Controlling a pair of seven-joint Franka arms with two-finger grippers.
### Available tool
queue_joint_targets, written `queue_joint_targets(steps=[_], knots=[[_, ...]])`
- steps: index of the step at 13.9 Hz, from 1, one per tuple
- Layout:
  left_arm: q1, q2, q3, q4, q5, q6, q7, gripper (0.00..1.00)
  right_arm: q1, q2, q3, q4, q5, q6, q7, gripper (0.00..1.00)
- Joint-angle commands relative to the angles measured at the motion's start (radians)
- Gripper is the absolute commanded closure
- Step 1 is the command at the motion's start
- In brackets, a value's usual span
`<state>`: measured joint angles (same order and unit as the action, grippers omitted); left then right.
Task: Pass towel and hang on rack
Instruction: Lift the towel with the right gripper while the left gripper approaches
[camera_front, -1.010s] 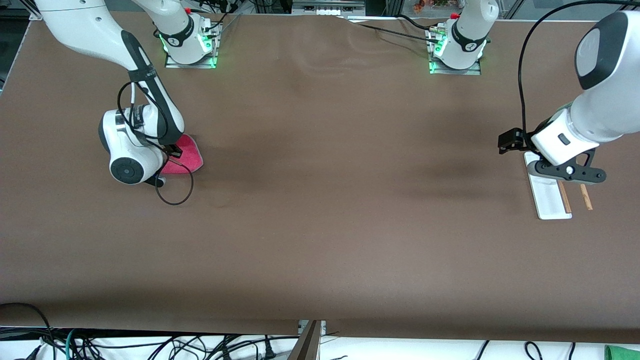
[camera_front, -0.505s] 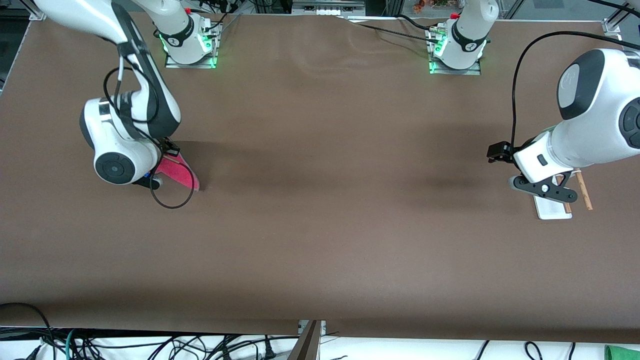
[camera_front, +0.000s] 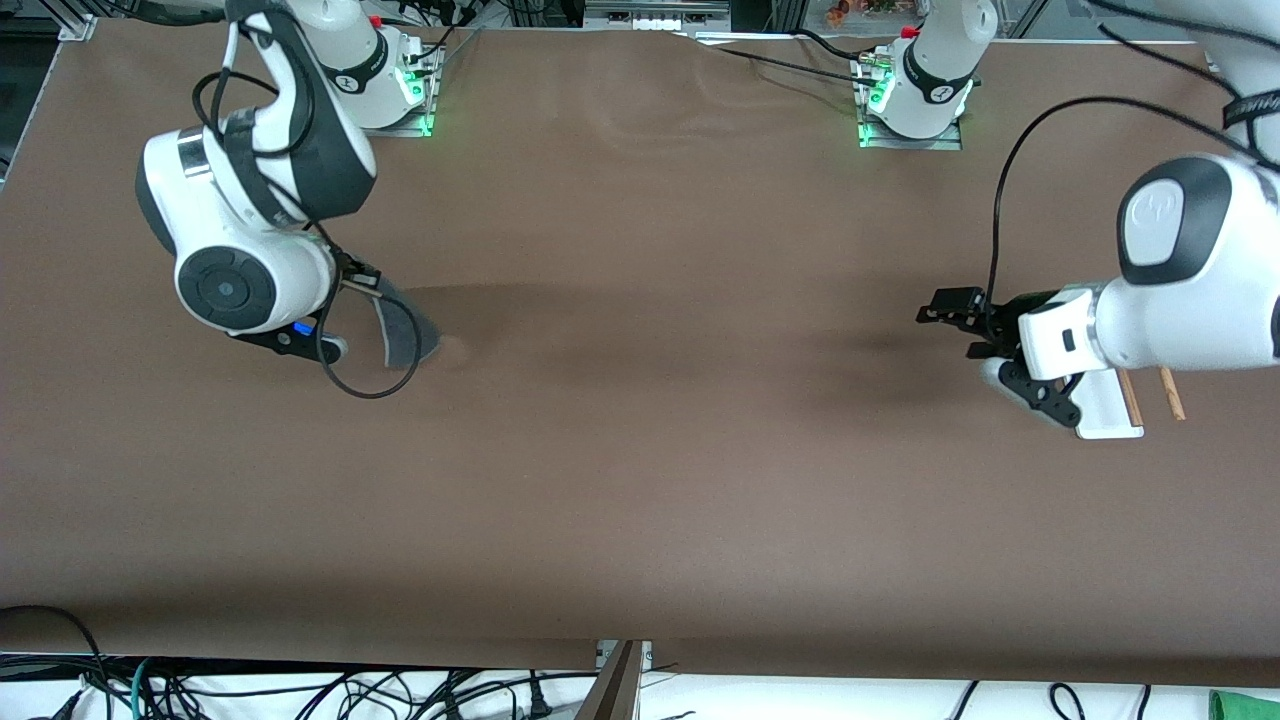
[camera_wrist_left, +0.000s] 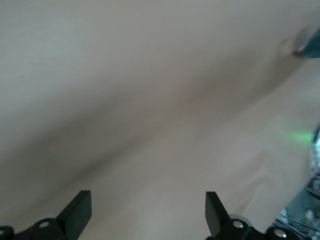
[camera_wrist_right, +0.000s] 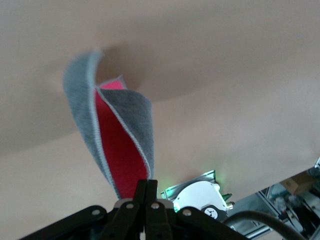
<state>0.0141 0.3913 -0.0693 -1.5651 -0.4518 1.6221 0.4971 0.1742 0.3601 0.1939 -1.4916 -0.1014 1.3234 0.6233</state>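
The towel (camera_front: 402, 336) hangs folded from my right gripper (camera_front: 362, 282), its dark grey side outward, over the table's right-arm end. In the right wrist view the towel (camera_wrist_right: 120, 145) shows pink-red inside its grey fold, and my right gripper (camera_wrist_right: 146, 189) is shut on its corner. My left gripper (camera_front: 945, 311) hovers open just off the rack (camera_front: 1108, 408), pointing toward the table's middle. The rack's white base and two brown rods (camera_front: 1130, 397) partly show under the left arm. In the left wrist view my left gripper (camera_wrist_left: 147, 215) holds nothing, and the towel (camera_wrist_left: 307, 42) is a small distant shape.
Brown cloth covers the table (camera_front: 640, 450). The arm bases (camera_front: 915, 100) with green lights stand along its edge farthest from the front camera. A black cable loop (camera_front: 365, 375) hangs under the right wrist. Cables lie off the table's edge nearest the front camera.
My right gripper has lifted the towel off the table, and the towel has turned its grey side outward. My left gripper has swung off the rack toward the table's middle.
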Motion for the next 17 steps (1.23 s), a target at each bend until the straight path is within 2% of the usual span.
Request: queue_joint_targets(steps=[1,5,9,11,14,17], knots=[[0.004,0.067,-0.004,0.042,-0.128,-0.022,0.151,0.0,0.033,0.014,0.051,0.092,0.008,-0.043,0.013,1.0],[-0.011,0.15,-0.006,0.042,-0.313,-0.024,0.397,0.0,0.12,0.017,0.068,0.194,0.011,-0.041,0.001,1.0],[-0.042,0.199,-0.029,0.042,-0.462,-0.024,0.553,0.0,0.2,0.028,0.088,0.273,0.008,-0.029,0.001,1.0],[-0.042,0.222,-0.062,0.042,-0.513,-0.024,0.596,0.0,0.202,0.037,0.128,0.327,0.012,-0.024,0.003,1.0],[-0.043,0.27,-0.081,0.042,-0.626,-0.024,0.711,0.0,0.205,0.043,0.215,0.35,0.017,0.061,0.01,1.0],[-0.043,0.308,-0.11,0.018,-0.743,-0.024,0.808,0.0,0.243,0.04,0.239,0.352,0.016,0.126,0.016,1.0]])
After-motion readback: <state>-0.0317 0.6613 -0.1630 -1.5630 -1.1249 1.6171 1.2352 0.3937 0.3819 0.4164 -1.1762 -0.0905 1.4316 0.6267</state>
